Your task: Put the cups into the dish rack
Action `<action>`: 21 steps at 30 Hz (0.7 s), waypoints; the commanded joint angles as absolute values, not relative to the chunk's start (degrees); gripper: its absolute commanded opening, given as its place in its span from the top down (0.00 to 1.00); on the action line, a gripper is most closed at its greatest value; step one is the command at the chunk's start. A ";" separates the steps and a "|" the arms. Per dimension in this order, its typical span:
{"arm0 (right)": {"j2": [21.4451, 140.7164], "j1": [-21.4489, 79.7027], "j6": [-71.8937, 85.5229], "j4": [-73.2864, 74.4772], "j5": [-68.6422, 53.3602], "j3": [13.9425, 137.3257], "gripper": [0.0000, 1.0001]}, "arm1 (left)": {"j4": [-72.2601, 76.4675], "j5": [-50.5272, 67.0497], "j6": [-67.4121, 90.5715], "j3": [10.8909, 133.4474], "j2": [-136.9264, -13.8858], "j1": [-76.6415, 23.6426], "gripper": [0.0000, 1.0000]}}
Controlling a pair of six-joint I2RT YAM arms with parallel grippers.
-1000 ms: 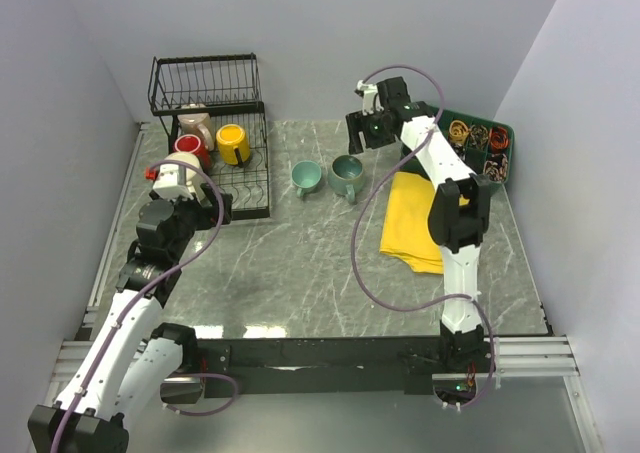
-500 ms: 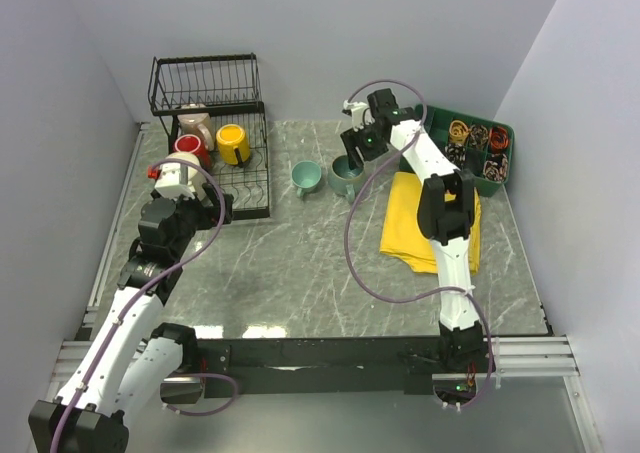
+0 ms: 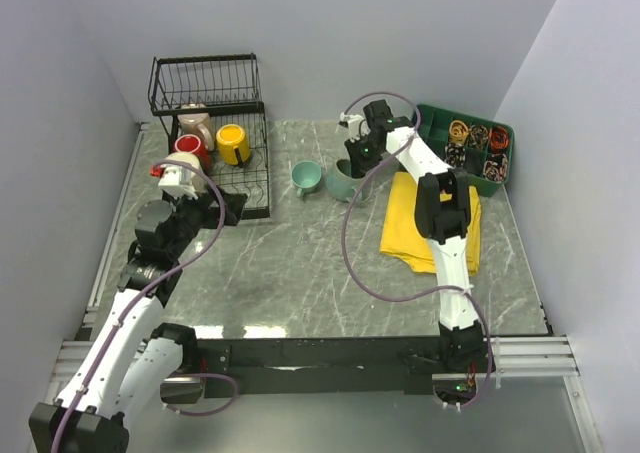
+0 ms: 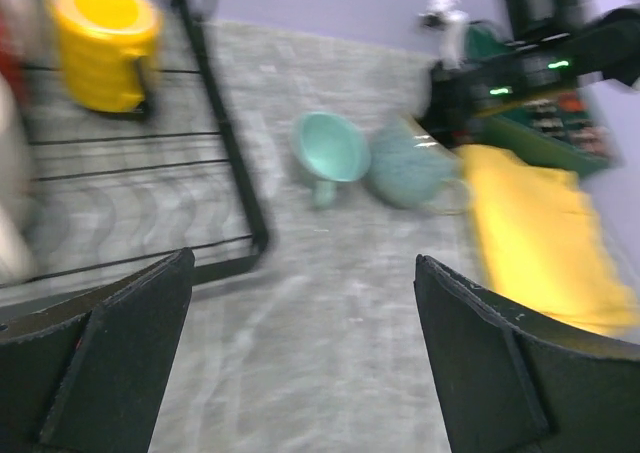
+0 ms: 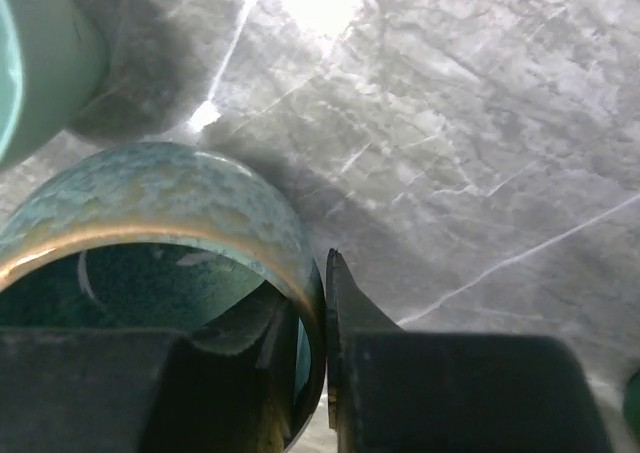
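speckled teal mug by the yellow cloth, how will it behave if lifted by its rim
The speckled teal mug looks glazed and thick-walled, so probably rigid, heavy for its size and slippery. The right gripper pinches one side of the rim, so it will likely tilt when lifted.

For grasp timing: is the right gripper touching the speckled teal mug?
Yes. Right wrist view: right gripper straddles wall of the speckled teal mug closely; its fingers are closed on it.
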State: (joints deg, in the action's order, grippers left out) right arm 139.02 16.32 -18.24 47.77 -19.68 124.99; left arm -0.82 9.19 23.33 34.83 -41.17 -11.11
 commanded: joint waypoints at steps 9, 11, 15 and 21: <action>105.94 13.54 -13.63 35.34 -30.31 100.56 1.00 | 34.68 43.05 64.93 32.17 -54.66 -12.03 0.04; 102.32 12.75 -11.70 34.46 -32.34 99.50 1.00 | 36.47 42.81 68.62 33.91 -56.42 -13.88 0.04; 91.79 10.47 -8.79 29.99 -33.40 97.30 1.00 | 32.08 37.01 68.20 40.59 -58.35 -24.48 0.04; 77.91 6.60 12.59 7.73 -40.95 87.49 1.00 | 45.77 27.52 77.87 43.24 -63.45 -33.48 0.03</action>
